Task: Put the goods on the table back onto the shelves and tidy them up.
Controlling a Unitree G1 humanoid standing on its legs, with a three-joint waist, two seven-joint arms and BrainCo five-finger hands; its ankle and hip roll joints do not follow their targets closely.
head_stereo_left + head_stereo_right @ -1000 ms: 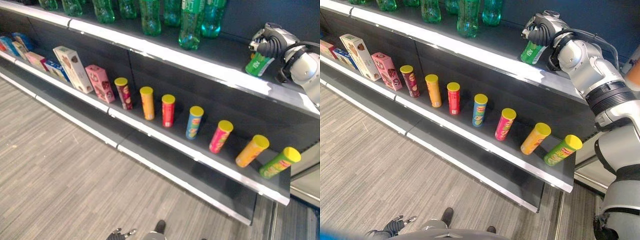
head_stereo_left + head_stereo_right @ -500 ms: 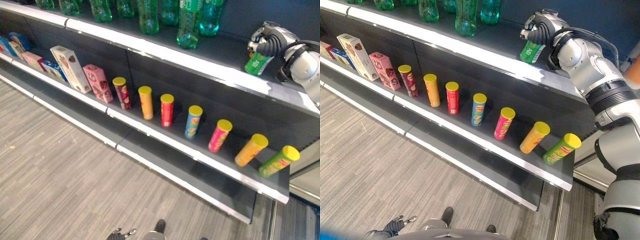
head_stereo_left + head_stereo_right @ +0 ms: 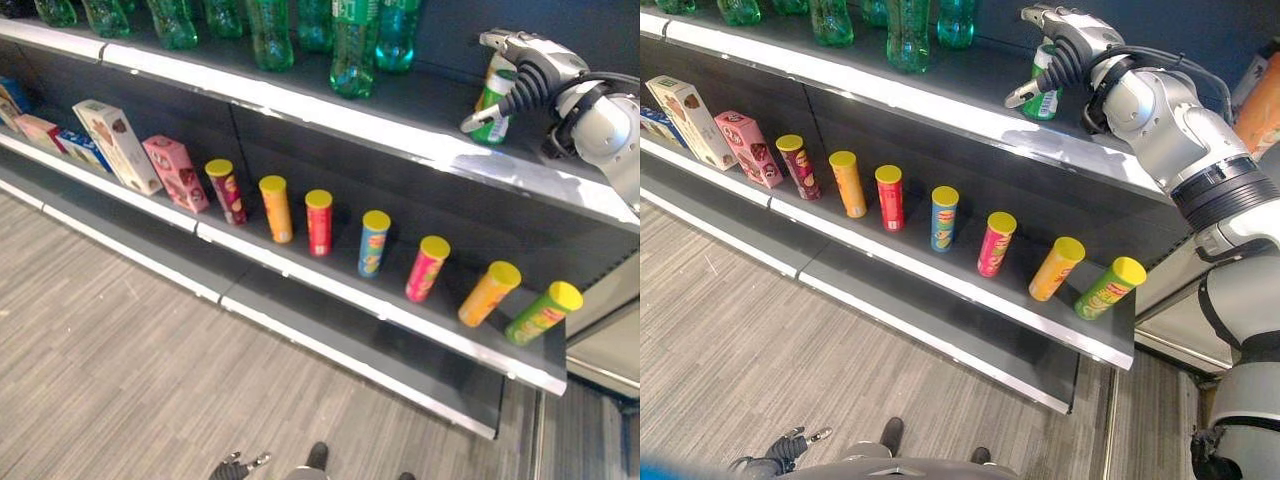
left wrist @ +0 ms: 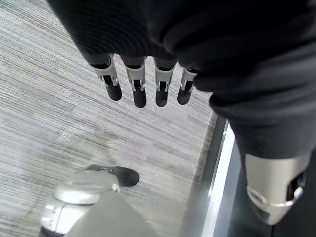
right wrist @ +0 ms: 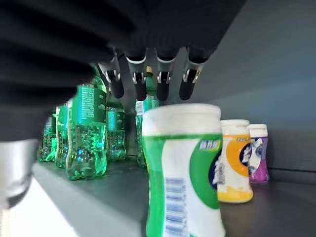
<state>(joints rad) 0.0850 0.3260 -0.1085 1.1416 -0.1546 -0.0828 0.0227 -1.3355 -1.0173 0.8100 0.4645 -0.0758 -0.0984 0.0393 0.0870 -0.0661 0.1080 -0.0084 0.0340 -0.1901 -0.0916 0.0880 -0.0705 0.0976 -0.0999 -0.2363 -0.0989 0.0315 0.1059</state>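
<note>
Fingers (image 5: 139, 81) of the right hand (image 3: 1068, 42) are reaching out straight and spread above a green-and-white container (image 5: 183, 170), with nothing clamped between them. That container is standing upright on the top shelf (image 3: 940, 85), just under and in front of the hand, free of its grasp. In the right wrist view an orange-labelled container (image 5: 233, 160) and a purple-labelled one (image 5: 258, 153) are standing just behind it toward the back wall, while green bottles (image 5: 86, 131) are lining the same shelf further along.

On the middle shelf (image 3: 330, 285) a row of yellow-lidded tubes (image 3: 373, 242) is running toward the right end, the last two, an orange tube (image 3: 488, 294) and a green tube (image 3: 542, 312), appearing to lean over. Further left a pink box (image 3: 175, 172) and a tall white box (image 3: 116, 145) are standing near the front edge.

Down low, the left hand (image 4: 148, 79) is hanging over the grey floor (image 3: 120, 370) with its fingers (image 4: 139, 86) relaxed and straight, gripping nothing.
</note>
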